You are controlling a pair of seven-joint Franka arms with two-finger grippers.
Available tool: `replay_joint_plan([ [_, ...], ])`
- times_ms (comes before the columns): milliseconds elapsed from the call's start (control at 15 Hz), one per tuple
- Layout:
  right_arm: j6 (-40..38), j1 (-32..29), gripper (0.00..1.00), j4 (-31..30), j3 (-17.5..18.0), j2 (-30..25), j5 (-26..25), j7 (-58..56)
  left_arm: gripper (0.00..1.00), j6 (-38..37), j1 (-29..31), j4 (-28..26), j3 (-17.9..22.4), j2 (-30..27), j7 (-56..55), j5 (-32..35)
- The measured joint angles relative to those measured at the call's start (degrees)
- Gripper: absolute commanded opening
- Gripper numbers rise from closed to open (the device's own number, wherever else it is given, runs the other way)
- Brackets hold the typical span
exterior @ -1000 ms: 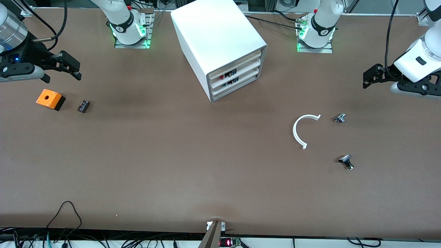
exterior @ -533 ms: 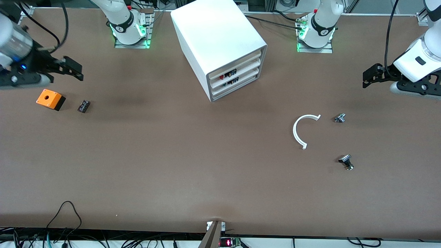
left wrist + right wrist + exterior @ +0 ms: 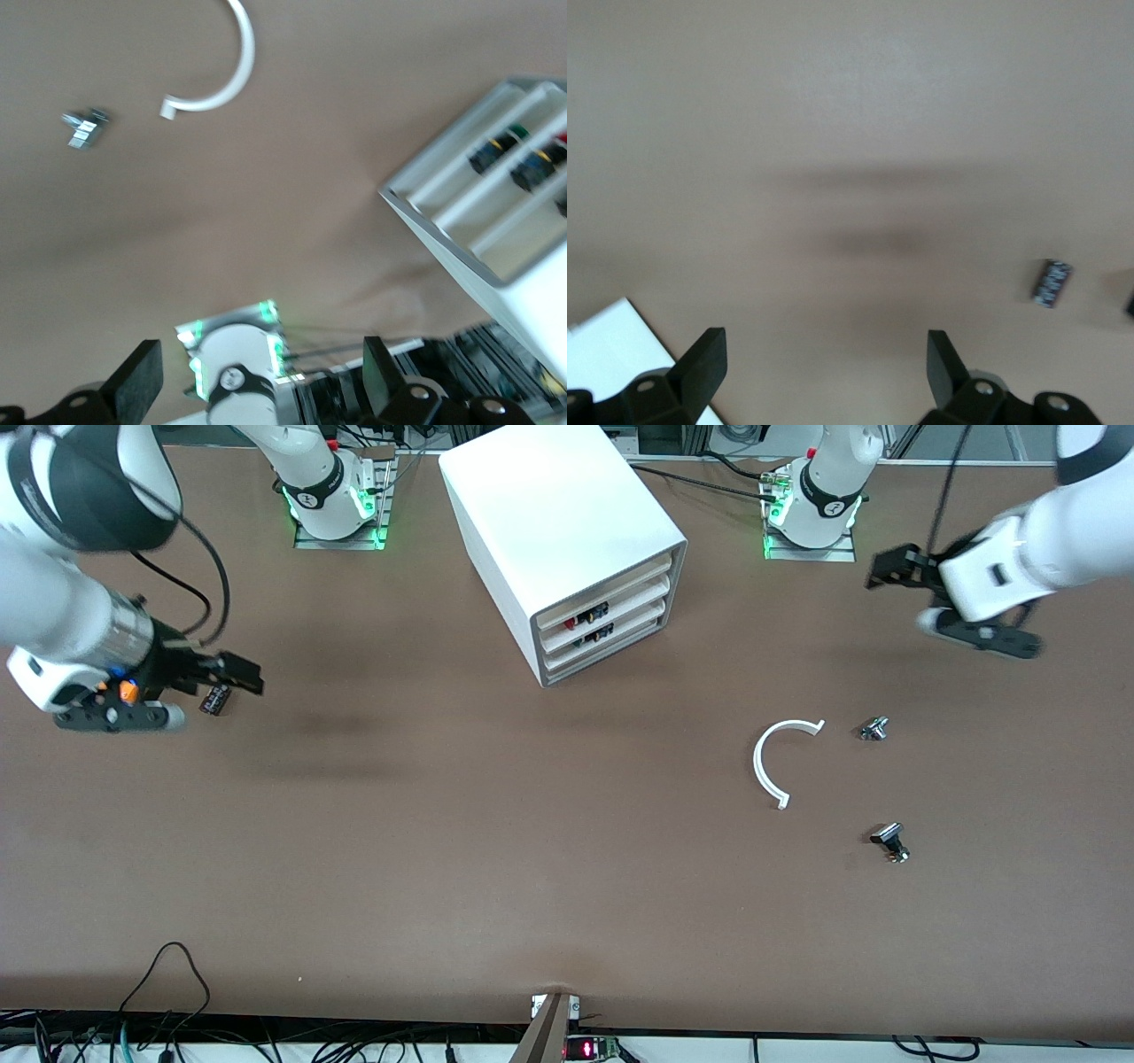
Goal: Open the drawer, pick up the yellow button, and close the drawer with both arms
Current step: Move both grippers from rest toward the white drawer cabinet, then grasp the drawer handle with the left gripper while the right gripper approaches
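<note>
Hovering wide open and holding nothing: left pincer (image 3: 886, 571) over bare counter (image 3: 496, 850), right pincer (image 3: 244, 677) well to the side of small black block (image 3: 213, 701)

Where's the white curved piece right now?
The curved piece lies flat on the table toward the left arm's end, nearer the front camera than the cabinet, beside a small metal part.

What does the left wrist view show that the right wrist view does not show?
Only the left wrist view shows the white curved piece, a small metal part and the cabinet's drawer fronts with dark parts inside. Only the right wrist view shows the small black block. Both show brown table and an open gripper, the left gripper and the right gripper, with nothing held.
</note>
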Motion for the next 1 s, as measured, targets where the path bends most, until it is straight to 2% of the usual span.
replay_joint_plan([
  [400, 5.66, 4.8, 1.0, 1.21, 0.13, 6.36, -0.03, 11.21, 0.99, -1.27, -1.47, -0.31, -0.07, 5.34, 0.43, -14.52],
  [533, 5.76, 6.59, 1.0, 2.89, 0.15, 7.84, -0.42, 16.1, 0.99, -0.63, -1.52, -1.57, -0.3, 6.79, 4.15, -19.62],
  [800, 5.78, 10.21, 1.0, 6.61, 0.17, 11.62, -1.68, 25.19, 0.97, 8.33, -1.78, -8.66, -2.13, 8.33, 12.63, -29.63],
  [1000, 5.8, 12.48, 1.0, 8.56, 0.17, 13.96, -3.34, 29.63, 0.89, 13.81, -2.07, -14.16, -4.29, 8.75, 16.02, -33.46],
])
